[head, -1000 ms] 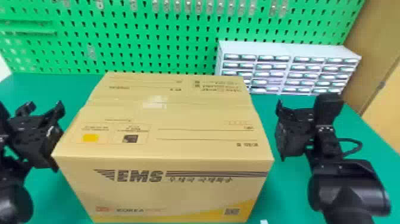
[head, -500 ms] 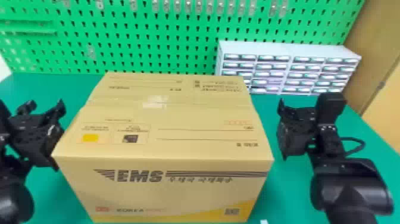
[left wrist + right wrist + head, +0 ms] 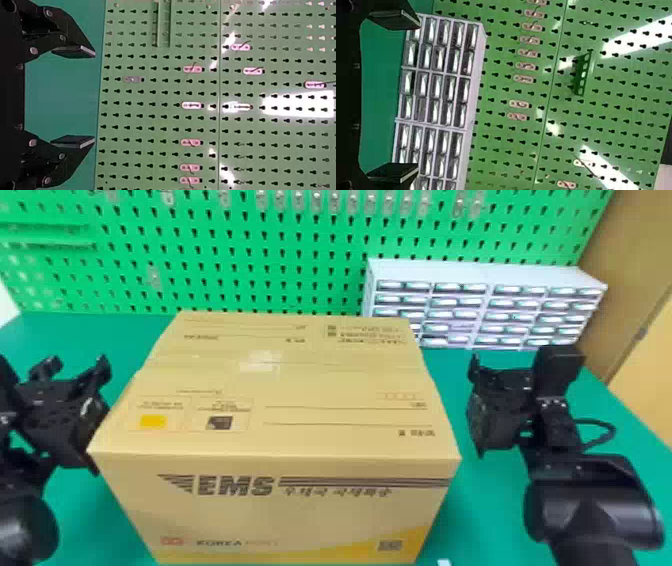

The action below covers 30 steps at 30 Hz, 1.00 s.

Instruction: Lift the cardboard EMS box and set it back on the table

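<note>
The closed cardboard EMS box (image 3: 280, 430) rests on the green table (image 3: 500, 510), its printed front toward me. Beside its left side is my left gripper (image 3: 75, 370) in the head view, very close to the cardboard; whether they touch I cannot tell. In the left wrist view my left gripper (image 3: 75, 97) is open with nothing between its fingers. To the right of the box, across a strip of table, my right gripper (image 3: 500, 365) stands in the head view. The right wrist view has my right gripper (image 3: 405, 97) open, its fingers wide apart.
A white drawer cabinet (image 3: 490, 305) stands behind the box at the back right. The green pegboard (image 3: 280, 260) rises along the table's back edge. A small white object (image 3: 444, 562) lies at the front edge, right of the box.
My right gripper has shifted slightly to the right, farther from the box, and turned a little. My left gripper has turned slightly beside the box. The box has stayed where it was.
</note>
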{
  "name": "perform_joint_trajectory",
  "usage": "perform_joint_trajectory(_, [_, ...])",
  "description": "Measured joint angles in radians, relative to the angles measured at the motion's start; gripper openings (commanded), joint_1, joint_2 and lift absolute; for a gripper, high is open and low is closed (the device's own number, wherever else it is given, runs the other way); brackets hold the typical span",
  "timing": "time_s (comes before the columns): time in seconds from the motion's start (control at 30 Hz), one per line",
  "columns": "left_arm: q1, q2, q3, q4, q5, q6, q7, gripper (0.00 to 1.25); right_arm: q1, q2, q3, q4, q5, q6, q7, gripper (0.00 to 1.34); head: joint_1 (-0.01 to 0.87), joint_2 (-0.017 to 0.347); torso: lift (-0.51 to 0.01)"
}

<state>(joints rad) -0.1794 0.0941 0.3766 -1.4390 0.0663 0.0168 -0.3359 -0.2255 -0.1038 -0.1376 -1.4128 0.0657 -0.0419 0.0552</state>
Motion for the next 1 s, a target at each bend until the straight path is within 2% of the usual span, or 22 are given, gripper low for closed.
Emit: perform_joint_trajectory(1.0, [-0.005, 0.0, -0.005, 0.0, 0.001, -0.002, 0.0, 0.76, -0.001, -0.001, 0.003, 0.0, -0.001, 0.0, 0.0, 1.28, 0.678, -0.015, -0.093])
